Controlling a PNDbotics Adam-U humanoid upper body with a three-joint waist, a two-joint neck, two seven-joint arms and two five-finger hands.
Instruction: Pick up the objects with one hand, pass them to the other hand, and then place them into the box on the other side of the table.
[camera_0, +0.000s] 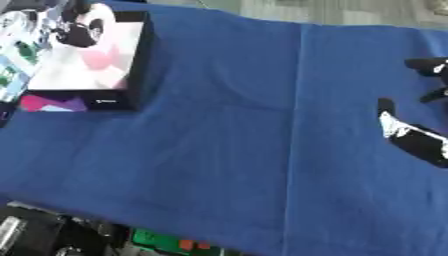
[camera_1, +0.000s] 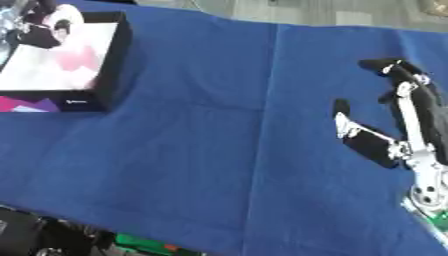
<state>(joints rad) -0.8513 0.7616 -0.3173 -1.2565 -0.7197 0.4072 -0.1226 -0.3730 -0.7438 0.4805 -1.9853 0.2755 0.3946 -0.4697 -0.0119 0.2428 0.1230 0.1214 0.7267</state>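
Observation:
A black box (camera_0: 140, 60) with a white inside stands at the table's far left, with a pale pink thing (camera_0: 98, 57) lying in it. My left hand (camera_0: 77, 32) shows as a dark shape over the box's far left corner, next to a white rounded thing (camera_0: 103, 19); whether it holds that thing is unclear. My right hand (camera_1: 385, 142) hovers over the blue cloth (camera_1: 201, 140) at the right side, open, thumb out to the left, with nothing in it.
The light-coloured thing at the left edge is part of my left hand and wrist. Dark equipment (camera_0: 44, 235) and a green part (camera_0: 162, 240) sit below the table's near edge. Grey floor (camera_1: 306, 10) shows past the far edge.

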